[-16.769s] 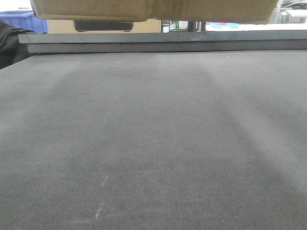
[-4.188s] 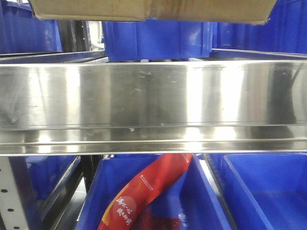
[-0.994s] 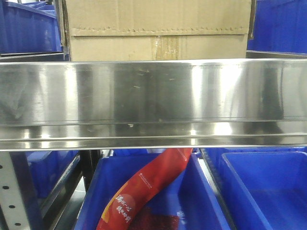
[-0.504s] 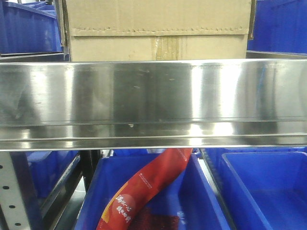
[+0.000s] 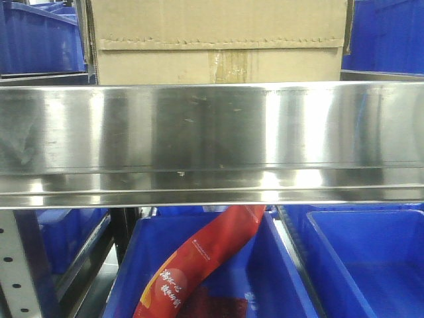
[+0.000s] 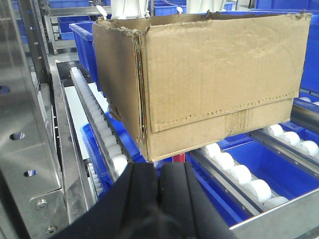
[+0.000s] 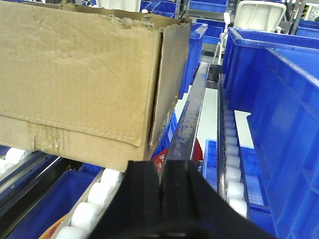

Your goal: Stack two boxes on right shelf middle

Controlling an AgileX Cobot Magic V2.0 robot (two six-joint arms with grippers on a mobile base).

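The left gripper (image 6: 160, 181) shows as two black fingers pressed together, with no gap between the jaws and nothing held; its tips sit just below and in front of the near bottom corner of the cardboard box (image 6: 214, 74), and whether they touch it cannot be told. The right gripper (image 7: 163, 186) is likewise clenched on nothing, its black jaws meeting at a thin seam, positioned just under the box's (image 7: 84, 74) other near corner, close to the stainless rail (image 7: 187, 119) beside it.

The box rests on rows of white rollers (image 6: 239, 174) that form the shelf level, its wrinkled face turned toward the arms, with a serrated flap edge and a patch of yellowed tape low at the centre. From the front view the box (image 5: 218, 40) stands behind the broad mirror-like front rail of the shelf (image 5: 212, 142). Blue bins (image 7: 279, 109) flank it on both sides, and in a lower blue bin (image 5: 278, 278) lies a red packet (image 5: 199, 265). Only one box is visible.
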